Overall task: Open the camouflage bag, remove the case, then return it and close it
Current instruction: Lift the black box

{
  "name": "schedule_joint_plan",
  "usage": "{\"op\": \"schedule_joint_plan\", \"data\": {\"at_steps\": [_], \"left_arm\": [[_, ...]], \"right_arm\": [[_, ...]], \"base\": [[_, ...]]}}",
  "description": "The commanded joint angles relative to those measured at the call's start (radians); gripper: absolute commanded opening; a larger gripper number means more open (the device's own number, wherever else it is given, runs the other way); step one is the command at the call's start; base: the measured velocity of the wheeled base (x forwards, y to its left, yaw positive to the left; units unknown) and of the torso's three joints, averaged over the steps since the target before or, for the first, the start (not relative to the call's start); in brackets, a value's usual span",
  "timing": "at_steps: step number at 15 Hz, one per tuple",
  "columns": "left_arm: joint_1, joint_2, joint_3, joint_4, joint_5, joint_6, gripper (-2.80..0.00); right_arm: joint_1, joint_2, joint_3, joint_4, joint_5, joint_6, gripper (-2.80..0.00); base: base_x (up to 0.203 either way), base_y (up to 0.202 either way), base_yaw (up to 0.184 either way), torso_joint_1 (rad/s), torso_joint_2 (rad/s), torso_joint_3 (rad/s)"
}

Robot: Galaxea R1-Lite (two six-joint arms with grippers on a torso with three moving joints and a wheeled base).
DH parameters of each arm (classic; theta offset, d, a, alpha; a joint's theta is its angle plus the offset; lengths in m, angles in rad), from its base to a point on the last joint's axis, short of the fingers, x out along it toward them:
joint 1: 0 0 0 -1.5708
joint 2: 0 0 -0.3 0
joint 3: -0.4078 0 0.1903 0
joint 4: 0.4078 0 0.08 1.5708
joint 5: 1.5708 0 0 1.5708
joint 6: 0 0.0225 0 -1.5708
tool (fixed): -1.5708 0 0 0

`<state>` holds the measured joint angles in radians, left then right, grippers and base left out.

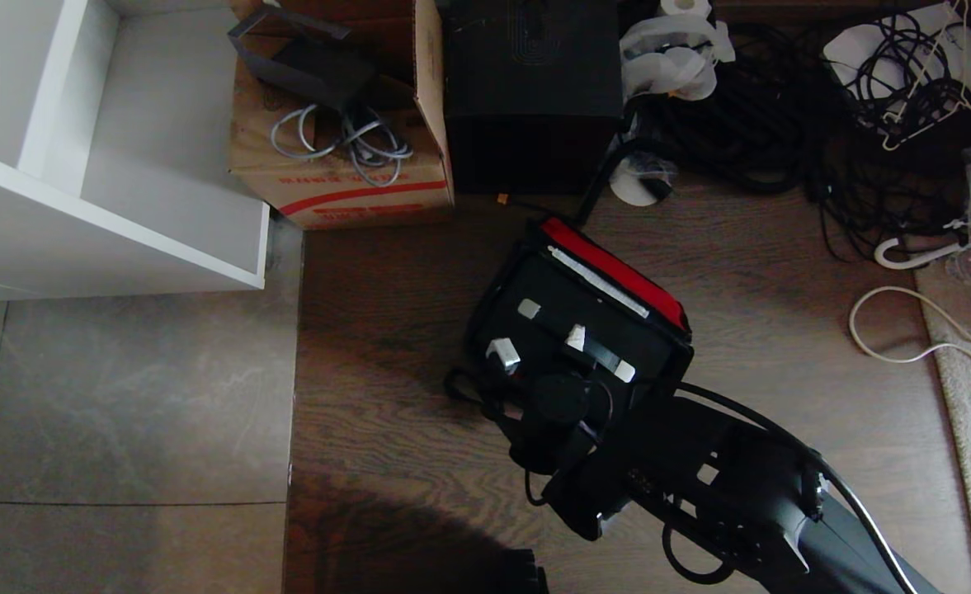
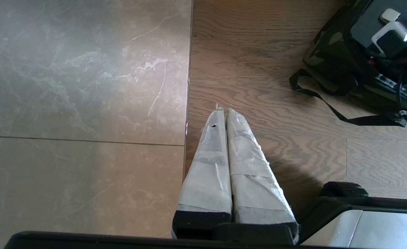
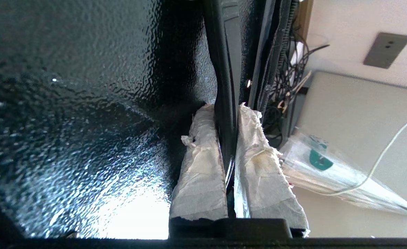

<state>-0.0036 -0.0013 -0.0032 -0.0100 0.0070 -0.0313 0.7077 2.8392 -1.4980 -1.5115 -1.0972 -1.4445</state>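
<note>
The case (image 1: 572, 318) sits inside the open camouflage bag (image 1: 673, 351) on the wood floor (image 1: 386, 330), its black top face up, showing a handle (image 1: 596, 351) with pale metal ends. The long axis of bag and case runs diagonally, from near the cardboard box (image 1: 345, 177) toward the robot's right. The red-lined lid (image 1: 617, 272) stands folded back along the far edge. The right gripper (image 3: 229, 152) is clamped on the thin black handle, one taped finger (image 3: 201, 166) on each side; how far the case is lifted is hard to judge. The cardboard box holds grey cables (image 1: 345, 144); a taller black box (image 1: 530, 91) stands beside it. The left gripper (image 2: 224, 114), fingers pressed together and holding nothing, hangs over the floor, well apart from the bag.
</note>
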Motion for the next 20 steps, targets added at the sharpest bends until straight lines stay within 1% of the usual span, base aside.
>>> {"op": "schedule_joint_plan", "data": {"at_steps": [1,3,6,8,12,14,15,17,20], "left_arm": [[0.001,0.0,0.0,-0.001,0.001,-0.001,-2.8],[0.001,0.0,0.0,-0.001,0.001,-0.001,-2.8],[0.001,0.0,0.0,-0.001,0.001,-0.001,-2.8],[0.001,0.0,0.0,-0.001,0.001,-0.001,-2.8],[0.001,0.0,0.0,-0.001,0.001,-0.001,-2.8],[0.002,0.0,0.0,-0.001,0.001,-0.001,-2.8],[0.001,0.0,0.0,-0.001,0.001,-0.001,-2.8],[0.001,0.0,0.0,-0.001,0.001,-0.001,-2.8],[0.001,0.0,0.0,-0.001,0.001,-0.001,-2.8]], "right_arm": [[0.005,-0.044,0.055,-0.019,-0.006,0.006,-2.8],[0.018,-0.092,0.109,-0.019,-0.002,0.039,-2.8],[0.021,-0.174,0.151,-0.015,0.001,0.048,-2.8],[0.017,-0.214,0.122,0.032,-0.001,0.051,-2.8],[-0.018,-0.266,0.079,0.068,-0.001,0.052,-2.8],[-0.045,-0.284,0.033,0.105,0.0,0.05,-2.8],[-0.061,-0.29,-0.002,0.146,0.0,0.049,-2.8],[-0.083,-0.294,-0.051,0.192,0.0,0.066,-2.8],[-0.082,-0.298,-0.039,0.2,0.0,0.084,-2.8]], "base": [[0.0,0.0,0.0,0.0,0.0,0.0],[0.0,0.0,0.0,0.0,0.0,0.0],[0.0,0.0,0.0,0.0,0.0,0.0],[0.0,0.0,0.0,0.0,0.0,0.0],[0.0,0.0,0.0,0.0,0.0,0.0],[0.0,0.0,0.0,0.0,0.0,0.0],[0.0,0.0,0.0,0.0,0.0,0.0],[0.0,0.0,0.0,0.0,0.0,0.0],[0.0,0.0,0.0,0.0,0.0,0.0]]}}
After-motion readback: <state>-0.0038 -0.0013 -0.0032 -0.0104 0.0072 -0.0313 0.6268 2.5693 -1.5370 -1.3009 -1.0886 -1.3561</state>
